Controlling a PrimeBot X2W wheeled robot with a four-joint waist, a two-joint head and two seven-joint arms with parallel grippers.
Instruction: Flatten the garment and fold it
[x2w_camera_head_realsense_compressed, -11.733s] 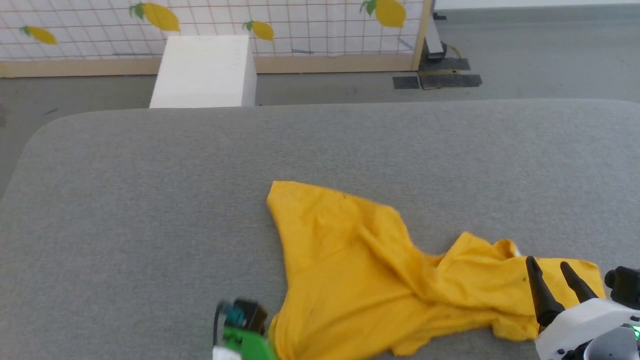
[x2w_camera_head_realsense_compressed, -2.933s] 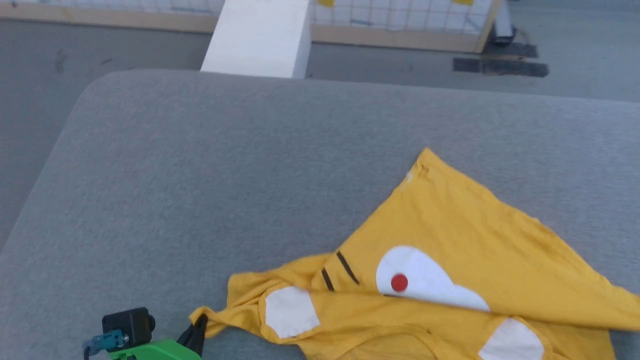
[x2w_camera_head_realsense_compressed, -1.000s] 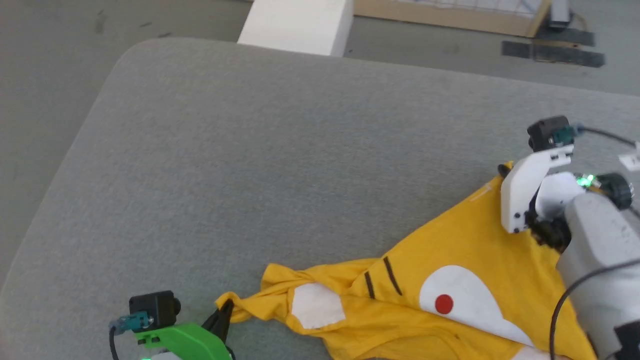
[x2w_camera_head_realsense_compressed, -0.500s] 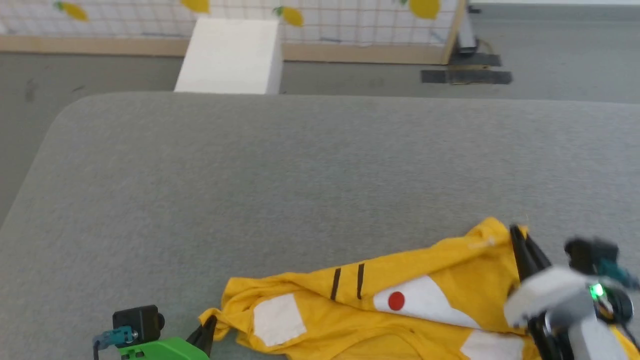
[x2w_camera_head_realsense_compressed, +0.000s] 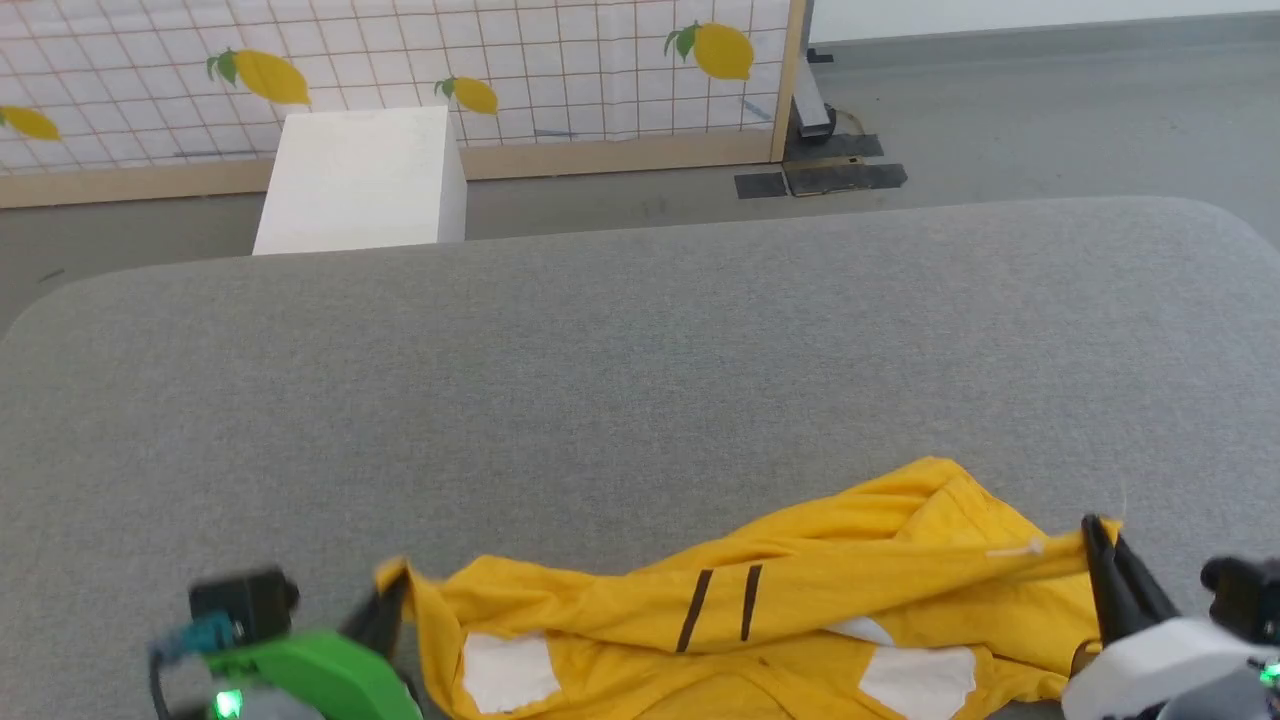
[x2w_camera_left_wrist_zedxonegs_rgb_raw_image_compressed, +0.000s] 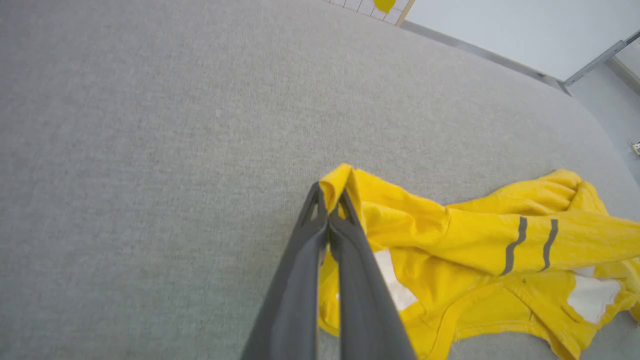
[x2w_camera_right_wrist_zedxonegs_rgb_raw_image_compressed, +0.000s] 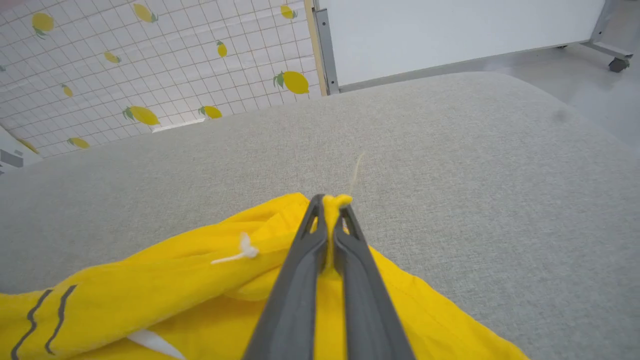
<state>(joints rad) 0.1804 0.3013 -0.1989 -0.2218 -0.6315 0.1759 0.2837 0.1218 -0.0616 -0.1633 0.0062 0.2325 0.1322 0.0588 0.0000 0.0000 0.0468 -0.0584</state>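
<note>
the shirt (x2w_camera_head_realsense_compressed: 800, 565) lies long from left to right, bunched up, at the near edge of the grey counter (x2w_camera_head_realsense_compressed: 600, 350). the left hand (x2w_camera_left_wrist_zedxonegs_rgb_raw_image_compressed: 330, 197) is clenched on its left tip. the right hand (x2w_camera_right_wrist_zedxonegs_rgb_raw_image_compressed: 330, 202) is clenched on its right tip. so the shirt hangs between both hands, and i think they must pull apart to spread it.

Robot test lab, grey padded table (x2w_camera_head_realsense_compressed: 640, 330), lemon-print grid backdrop (x2w_camera_head_realsense_compressed: 560, 60), bare floor (x2w_camera_head_realsense_compressed: 1050, 110)

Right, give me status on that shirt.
Left gripper shut on garment, left end. Right gripper shut on its right end. Garment bunched between them on grey table, print partly showing, not flat. Nothing in the way.
</note>
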